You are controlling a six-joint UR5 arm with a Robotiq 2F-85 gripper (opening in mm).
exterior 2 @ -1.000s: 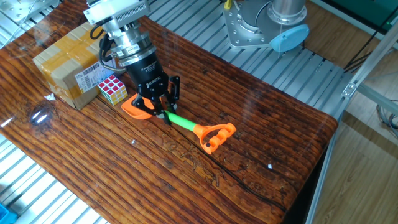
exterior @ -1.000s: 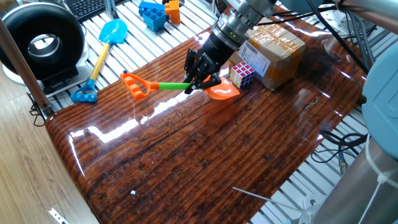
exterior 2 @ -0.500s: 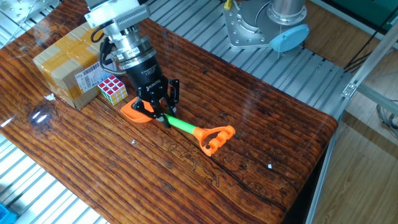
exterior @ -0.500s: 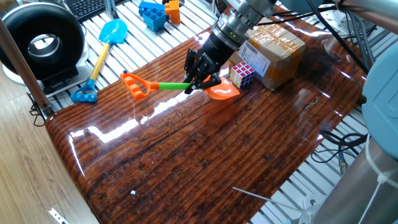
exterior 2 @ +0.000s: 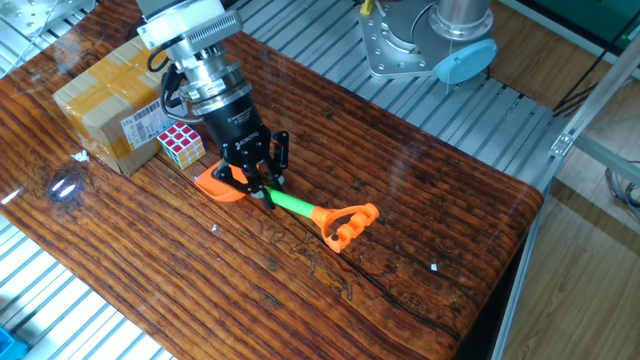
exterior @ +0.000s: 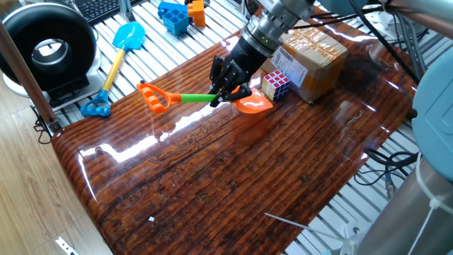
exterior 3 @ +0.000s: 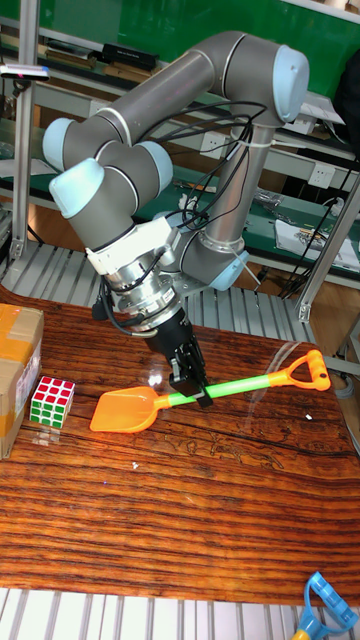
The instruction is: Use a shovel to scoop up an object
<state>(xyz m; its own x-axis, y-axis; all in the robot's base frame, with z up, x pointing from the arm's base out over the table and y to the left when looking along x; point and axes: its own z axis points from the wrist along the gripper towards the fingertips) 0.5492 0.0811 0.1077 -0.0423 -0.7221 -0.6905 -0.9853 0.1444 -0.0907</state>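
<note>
The shovel (exterior 3: pixel 125 410) has an orange blade, a green shaft and an orange D-handle. My gripper (exterior 3: pixel 195 392) is shut on the shaft just behind the blade. The blade is held above the table and the handle end is tilted up. In one fixed view the gripper (exterior: pixel 225 95) holds the shovel (exterior: pixel 195 98) with its blade pointing at the object. The object, a small Rubik's cube (exterior 3: pixel 52 400), stands a short gap in front of the blade tip. The other fixed view shows the cube (exterior 2: pixel 181 143) just left of the shovel (exterior 2: pixel 292 203) and gripper (exterior 2: pixel 262 185).
A brown cardboard box (exterior 2: pixel 105 100) stands directly behind the cube, also seen as the box (exterior: pixel 311 57). A blue shovel with a yellow shaft (exterior: pixel 117 57) lies off the table on the metal slats. The arm's base (exterior 2: pixel 430 40) sits beyond the far table edge.
The gripper and the held shovel have shifted very slightly, with the blade a little lower above the table. The cube and the box have not moved.
</note>
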